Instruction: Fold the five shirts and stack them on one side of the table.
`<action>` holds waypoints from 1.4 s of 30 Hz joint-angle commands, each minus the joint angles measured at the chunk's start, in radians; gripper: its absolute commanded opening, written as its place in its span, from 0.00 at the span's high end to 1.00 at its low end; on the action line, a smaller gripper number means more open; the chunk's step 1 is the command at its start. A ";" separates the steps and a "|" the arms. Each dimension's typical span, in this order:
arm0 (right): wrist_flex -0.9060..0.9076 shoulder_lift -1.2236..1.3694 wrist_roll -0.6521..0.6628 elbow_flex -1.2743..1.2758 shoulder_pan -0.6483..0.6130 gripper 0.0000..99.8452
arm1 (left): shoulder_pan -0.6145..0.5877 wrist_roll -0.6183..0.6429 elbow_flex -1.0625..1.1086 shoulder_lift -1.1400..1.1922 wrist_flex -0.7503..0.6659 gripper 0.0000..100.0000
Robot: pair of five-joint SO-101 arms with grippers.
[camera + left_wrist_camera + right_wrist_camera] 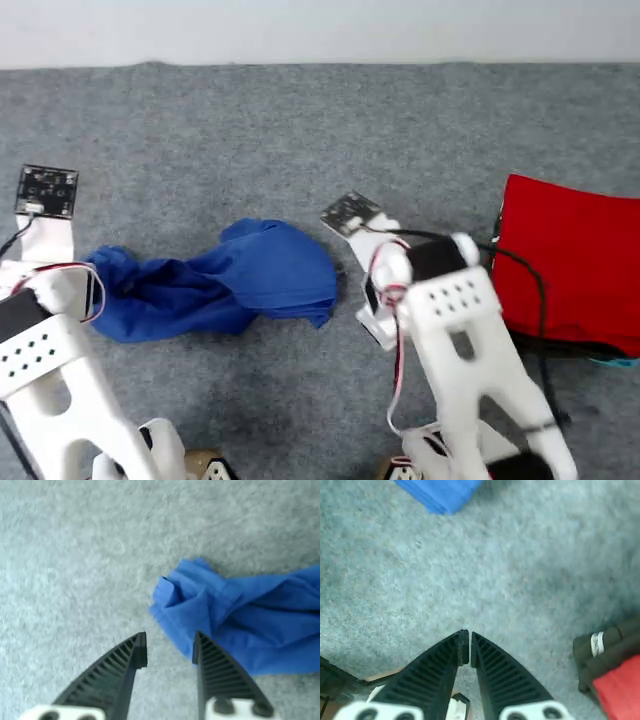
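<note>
A crumpled blue shirt (220, 280) lies in a heap on the grey carpeted table, left of centre. At the table's right edge a folded red shirt (570, 260) tops a stack, with dark cloth under it. My left gripper (170, 650) hangs open just above the carpet at the blue shirt's (240, 625) near end, one finger over the cloth's edge, holding nothing. My right gripper (470, 647) is shut and empty over bare carpet, between a corner of the blue shirt (440, 492) and the stack's red shirt (620, 690).
The grey table (300, 130) reaches back to a pale wall. Both white arm bases stand at the front edge. A dark folded garment (605, 650) sticks out from under the red one in the right wrist view.
</note>
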 commanded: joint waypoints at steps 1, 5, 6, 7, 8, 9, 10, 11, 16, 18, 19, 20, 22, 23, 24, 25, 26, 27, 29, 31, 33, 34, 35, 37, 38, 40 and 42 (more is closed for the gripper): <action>0.035 0.176 -0.029 -0.215 -0.038 0.92 | -0.021 0.025 -0.012 -0.026 0.034 0.84; 0.150 0.433 -0.203 -0.493 -0.053 0.89 | -0.046 0.071 -0.012 -0.026 0.035 0.84; 0.185 0.493 -0.232 -0.569 -0.062 0.90 | -0.048 0.083 -0.012 -0.026 0.037 0.84; 0.206 0.547 -0.249 -0.641 -0.076 0.90 | -0.048 0.092 -0.010 -0.026 0.038 0.84; 0.211 0.595 -0.259 -0.703 -0.087 0.90 | -0.048 0.100 -0.010 -0.026 0.038 0.84; 0.211 0.627 -0.269 -0.752 -0.099 0.90 | -0.048 0.109 -0.010 -0.026 0.038 0.84; 0.209 0.651 -0.278 -0.792 -0.110 0.90 | -0.048 0.115 -0.012 -0.026 0.038 0.84; 0.208 0.674 -0.290 -0.825 -0.127 0.90 | -0.048 0.118 -0.012 -0.026 0.038 0.84; 0.208 0.780 -0.307 -0.899 -0.196 0.90 | -0.074 0.123 -0.012 -0.026 0.035 0.84; 0.208 0.820 -0.321 -0.922 -0.205 0.90 | -0.092 0.123 -0.012 -0.026 0.034 0.84; 0.206 0.839 -0.333 -0.936 -0.208 0.90 | -0.101 0.123 -0.012 -0.026 0.034 0.84; 0.206 0.860 -0.339 -0.950 -0.209 0.90 | -0.114 0.123 -0.008 -0.026 0.034 0.84; 0.206 0.905 -0.341 -0.968 -0.214 0.90 | -0.132 0.121 -0.005 -0.026 0.034 0.84; 0.206 0.928 -0.341 -0.973 -0.214 0.90 | -0.141 0.121 -0.004 -0.026 0.034 0.84; 0.206 0.944 -0.341 -0.973 -0.211 0.90 | -0.147 0.121 -0.004 -0.026 0.034 0.84; 0.206 0.957 -0.341 -0.973 -0.205 0.90 | -0.152 0.121 -0.004 -0.026 0.034 0.84; 0.208 0.966 -0.341 -0.973 -0.197 0.90 | -0.155 0.121 -0.004 -0.026 0.034 0.84; 0.209 0.966 -0.341 -0.971 -0.188 0.90 | -0.157 0.121 -0.004 -0.026 0.034 0.84; 0.209 0.961 -0.341 -0.971 -0.170 0.90 | -0.157 0.121 -0.004 -0.026 0.034 0.84; 0.211 0.947 -0.339 -0.970 -0.162 0.89 | -0.153 0.121 -0.004 -0.026 0.034 0.84; 0.213 0.929 -0.336 -0.968 -0.162 0.88 | -0.152 0.121 -0.004 -0.026 0.034 0.84; 0.213 0.921 -0.336 -0.968 -0.162 0.85 | -0.152 0.121 -0.004 -0.025 0.034 0.84; 0.213 0.917 -0.338 -0.968 -0.162 0.82 | -0.152 0.121 -0.002 -0.025 0.034 0.84; 0.213 0.915 -0.338 -0.968 -0.162 0.76 | -0.152 0.121 -0.002 -0.025 0.034 0.84; 0.213 0.915 -0.338 -0.968 -0.162 0.75 | -0.152 0.121 -0.002 -0.025 0.034 0.84; 0.211 0.918 -0.339 -0.968 -0.170 0.76 | -0.152 0.121 -0.002 -0.025 0.034 0.84; 0.209 0.934 -0.339 -0.968 -0.179 0.77 | -0.152 0.121 -0.001 -0.025 0.034 0.84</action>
